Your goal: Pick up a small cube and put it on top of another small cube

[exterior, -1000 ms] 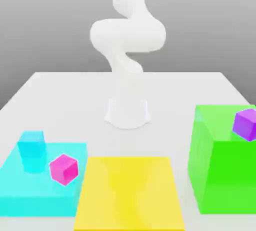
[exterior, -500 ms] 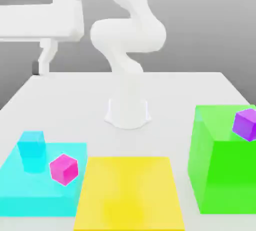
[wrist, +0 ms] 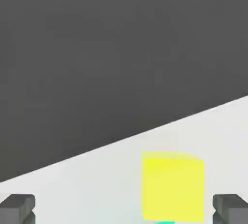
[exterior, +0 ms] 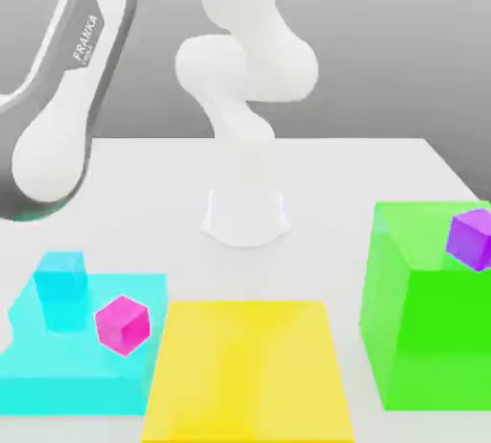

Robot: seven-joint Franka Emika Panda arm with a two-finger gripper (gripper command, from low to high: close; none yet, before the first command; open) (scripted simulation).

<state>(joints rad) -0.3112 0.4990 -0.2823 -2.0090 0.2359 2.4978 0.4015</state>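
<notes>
Gripper (wrist: 124,209) spread wide, empty, approaching the small yellow cube (wrist: 173,186).
In the hand view the cube sits on the white worktop (wrist: 87,189) ahead, off-centre toward one fingertip (wrist: 231,207). Risk, as judged: without realignment a finger may strike the cube and knock it aside. The arm's (exterior: 67,105) casing in the exterior view reads "FRANKA"; smaller lettering illegible.

White arm (exterior: 67,96) bent low, fingers (wrist: 17,207) wide apart, nothing between.
</notes>
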